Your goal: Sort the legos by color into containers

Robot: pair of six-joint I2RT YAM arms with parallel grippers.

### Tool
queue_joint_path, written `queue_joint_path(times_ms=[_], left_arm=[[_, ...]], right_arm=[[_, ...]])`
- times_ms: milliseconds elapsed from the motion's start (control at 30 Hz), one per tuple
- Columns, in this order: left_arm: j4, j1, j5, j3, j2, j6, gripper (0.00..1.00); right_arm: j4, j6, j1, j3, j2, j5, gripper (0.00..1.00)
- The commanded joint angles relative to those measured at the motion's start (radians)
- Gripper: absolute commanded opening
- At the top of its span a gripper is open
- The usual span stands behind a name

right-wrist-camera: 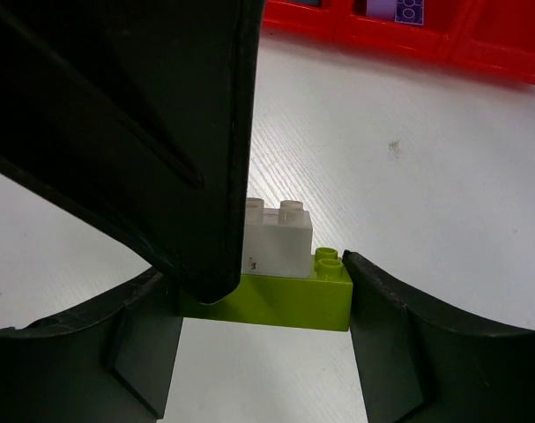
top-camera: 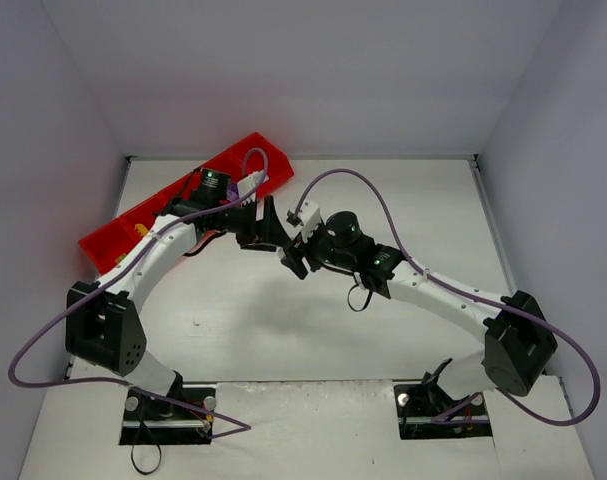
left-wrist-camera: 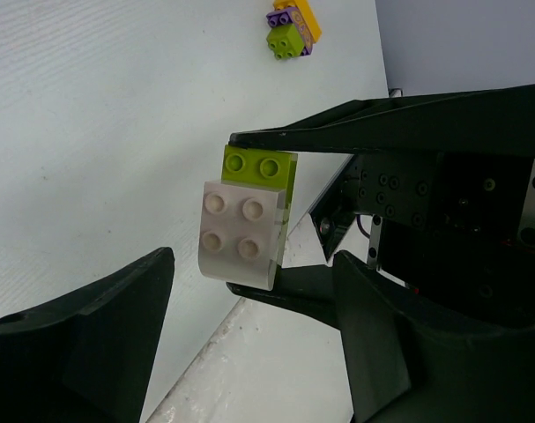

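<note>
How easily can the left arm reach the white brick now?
Probably yes. The right gripper clamps the lime green brick beneath, the white brick looks bare, and the open left gripper sits right beside it.

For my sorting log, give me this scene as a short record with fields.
right tool: shut on the lime-and-white stack
left tool: open, close beside that stack
loose cluster: yellow-orange, purple and lime bricks joined, lying apart
red tray: far left in the top view
purple brick: in one tray compartment
</note>
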Motion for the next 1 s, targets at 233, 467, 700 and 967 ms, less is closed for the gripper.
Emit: queue_joint_path(times_ms=[233, 467, 700, 967], left_arm=[[0.057, -0.008, 0.041, 0.008, 0.016, 0.018, 0.41], [0.097, -0.009, 0.072, 0.001, 0.023, -0.002, 0.28], [0.105, -0.008, 0.082, 0.001, 0.014, 0.015, 0.0], [0.109, -0.003, 0.073, 0.023, 0.003, 0.03, 0.0]], right_arm=[[0.089, 0.008, 0.001, 0.033, -0.038, -0.004, 0.0], [0.101, 0.013, -0.001, 0.021, -0.044, -0.001, 0.0], [0.102, 0.016, -0.001, 0.019, -0.035, 0.002, 0.03], [0.095, 0.049, -0.002, -0.002, -0.034, 0.014, 0.45]])
